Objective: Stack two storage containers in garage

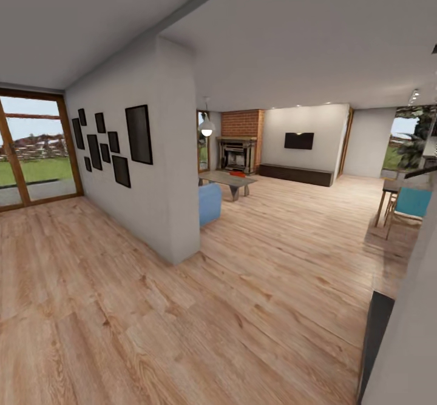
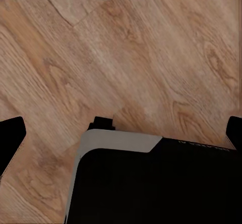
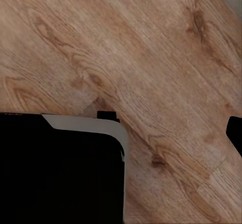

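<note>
Where light wood-plank floor (image 1: pixel 255 308) runs toward red brick fireplace (image 1: pixel 243 125), small red-orange rectangular bin (image 1: pixel 238 174) sits on low grey table (image 1: pixel 226 179). Black fingertips (image 2: pixel 11 136) of left gripper spread wide over planks, holding nothing. Right gripper: open, holding nothing.

Far off on the grey table (image 1: pixel 227 179), a small red shape (image 1: pixel 238 174), too tiny to tell whether one bin or two. Blue seat (image 1: pixel 210 204) half hidden behind the wall corner (image 1: pixel 176 211). Claw fingers (image 2: pixel 11 138) cut off at the wrist pictures' edges (image 3: pixel 236 133), gap wide.
</note>
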### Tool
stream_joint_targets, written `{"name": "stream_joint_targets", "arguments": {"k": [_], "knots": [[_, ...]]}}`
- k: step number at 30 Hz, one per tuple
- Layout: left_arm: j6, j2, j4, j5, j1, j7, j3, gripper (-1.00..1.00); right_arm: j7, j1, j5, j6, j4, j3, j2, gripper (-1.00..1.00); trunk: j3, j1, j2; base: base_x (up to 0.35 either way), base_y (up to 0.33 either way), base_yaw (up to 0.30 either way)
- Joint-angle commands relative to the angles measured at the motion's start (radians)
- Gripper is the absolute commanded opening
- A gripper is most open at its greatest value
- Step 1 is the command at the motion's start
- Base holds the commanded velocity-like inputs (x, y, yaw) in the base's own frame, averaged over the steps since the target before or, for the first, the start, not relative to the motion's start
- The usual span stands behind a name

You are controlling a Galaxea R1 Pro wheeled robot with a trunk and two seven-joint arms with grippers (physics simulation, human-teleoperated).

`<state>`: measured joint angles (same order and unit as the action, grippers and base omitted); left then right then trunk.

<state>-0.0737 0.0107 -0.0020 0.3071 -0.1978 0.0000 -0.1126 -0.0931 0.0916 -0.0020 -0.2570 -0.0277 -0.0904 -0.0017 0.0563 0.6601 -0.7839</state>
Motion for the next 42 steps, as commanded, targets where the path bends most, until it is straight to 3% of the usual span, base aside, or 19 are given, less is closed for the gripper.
{"name": "stream_joint_targets", "arguments": {"k": [1, 14, 30, 42], "knots": [[-0.003, 0.0, 0.001, 0.009, -0.001, 0.0, -0.009, 1.0, -0.005, 0.001, 0.0, -0.005, -0.003, -0.009, 0.001, 1.0, 0.002, 0.001, -0.001, 0.322, 0.06, -0.145], [-0.003, 0.0, 0.001, 0.009, 0.0, 0.0, -0.009, 1.0, -0.005, 0.002, 0.004, -0.005, -0.003, -0.013, 0.002, 1.0, 0.002, 0.001, -0.001, 0.322, 0.136, -0.223], [-0.003, 0.0, 0.001, 0.009, 0.0, 0.0, -0.009, 1.0, -0.005, 0.002, 0.005, -0.005, -0.003, -0.014, -0.001, 1.0, 0.002, 0.001, -0.001, 0.322, 0.159, -0.041], [-0.003, 0.0, 0.001, 0.009, 0.0, 0.0, -0.009, 1.0, -0.005, 0.002, 0.005, -0.005, -0.003, -0.014, 0.0, 1.0, 0.002, 0.001, -0.001, 0.322, 0.155, -0.217]]}}
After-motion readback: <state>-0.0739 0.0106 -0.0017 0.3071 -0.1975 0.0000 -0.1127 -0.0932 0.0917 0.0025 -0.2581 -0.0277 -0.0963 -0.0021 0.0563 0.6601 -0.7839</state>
